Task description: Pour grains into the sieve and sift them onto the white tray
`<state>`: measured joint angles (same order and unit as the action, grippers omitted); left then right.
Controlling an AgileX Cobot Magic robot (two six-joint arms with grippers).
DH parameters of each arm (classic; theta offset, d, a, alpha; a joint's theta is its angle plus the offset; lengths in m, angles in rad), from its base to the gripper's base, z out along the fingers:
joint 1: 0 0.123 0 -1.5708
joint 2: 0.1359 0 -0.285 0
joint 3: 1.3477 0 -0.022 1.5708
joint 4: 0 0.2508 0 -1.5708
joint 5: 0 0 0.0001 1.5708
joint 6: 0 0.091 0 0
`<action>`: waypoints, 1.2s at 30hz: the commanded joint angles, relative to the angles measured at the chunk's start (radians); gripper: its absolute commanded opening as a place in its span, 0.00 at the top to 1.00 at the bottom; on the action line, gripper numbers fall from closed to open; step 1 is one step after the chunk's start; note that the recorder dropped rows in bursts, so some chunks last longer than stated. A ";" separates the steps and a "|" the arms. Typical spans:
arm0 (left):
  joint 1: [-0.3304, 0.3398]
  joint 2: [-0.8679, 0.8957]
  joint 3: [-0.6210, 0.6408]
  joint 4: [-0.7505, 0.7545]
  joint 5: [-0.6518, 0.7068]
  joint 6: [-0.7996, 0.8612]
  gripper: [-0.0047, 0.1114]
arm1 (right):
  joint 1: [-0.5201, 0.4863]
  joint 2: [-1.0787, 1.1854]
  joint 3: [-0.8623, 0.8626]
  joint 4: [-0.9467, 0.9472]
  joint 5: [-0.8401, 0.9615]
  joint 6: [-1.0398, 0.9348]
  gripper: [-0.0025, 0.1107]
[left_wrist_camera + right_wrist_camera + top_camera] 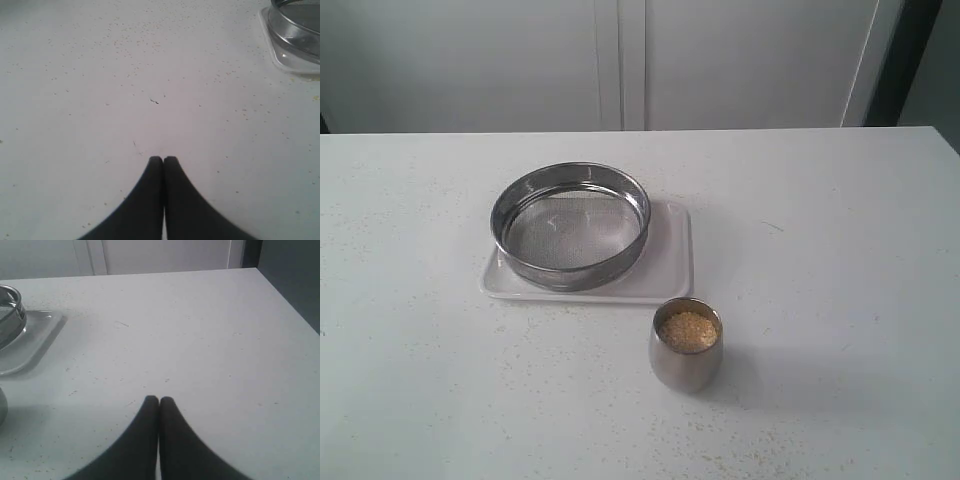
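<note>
Resting on a white table [840, 250], a wide, shallow steel sieve [570, 232] sits on a small white tray [672, 262]. In the exterior view the sieve is set toward the tray's left side, so a strip of bare tray shows on the right. Its fine mesh bottom is visible through the ring.

A small rounded steel cup [686, 362] stands upright on the table, near the tray's front right corner but not touching it. Golden-yellow grains [688, 330] fill the cup almost to its rim.

The left gripper [163, 160] appears in its wrist view with two dark fingers pressed together, holding nothing. It is above bare table dotted with fine specks [120, 42]. One corner of the tray and the sieve's wall lie well away from it.

The right gripper [159, 400] is likewise closed tip to tip and holds nothing. It hovers over open table, well apart from the tray and sieve.

Pale cabinet doors [620, 60] stand behind the table.
</note>
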<state>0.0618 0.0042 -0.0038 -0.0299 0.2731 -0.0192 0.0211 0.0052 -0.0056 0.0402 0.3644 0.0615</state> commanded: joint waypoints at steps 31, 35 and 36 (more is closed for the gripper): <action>-0.005 -0.004 0.004 0.001 -0.004 -0.002 0.96 | 0.002 -0.005 0.006 -0.007 -0.487 0.003 0.98; -0.005 -0.004 0.004 0.001 -0.004 -0.002 0.96 | 0.002 -0.005 0.006 -0.007 -0.487 0.003 0.98; -0.005 -0.004 0.004 0.001 -0.004 -0.002 0.96 | 0.002 -0.005 0.006 -0.007 -0.487 0.003 0.98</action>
<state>0.0618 0.0042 -0.0038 -0.0299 0.2731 -0.0192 0.0211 0.0052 -0.0056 0.0402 -0.1065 0.0636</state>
